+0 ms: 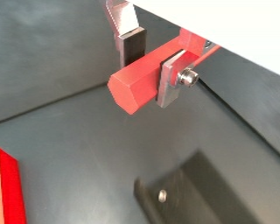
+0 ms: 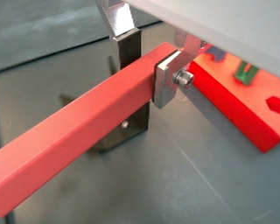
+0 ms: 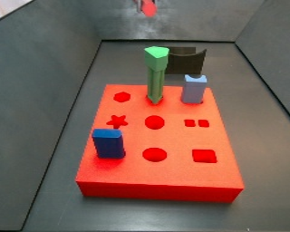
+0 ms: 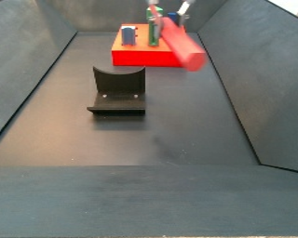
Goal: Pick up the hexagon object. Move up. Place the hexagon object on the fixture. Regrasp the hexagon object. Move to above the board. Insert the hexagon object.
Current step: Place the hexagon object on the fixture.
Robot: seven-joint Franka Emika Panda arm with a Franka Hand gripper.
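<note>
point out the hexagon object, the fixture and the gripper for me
hexagon object (image 2: 78,140): a wrist view, on the bar's long upper face.
fixture (image 4: 118,91): a side view, on its upright back plate.
gripper (image 1: 152,63): a wrist view, midway between the fingertips, shut on the hexagon object.

You are looking at frames with no readable text, label, brand, number or sign. Nothing is showing on the gripper (image 2: 154,54), which is holding the hexagon object (image 2: 78,131), or on the board (image 3: 159,140).
</note>
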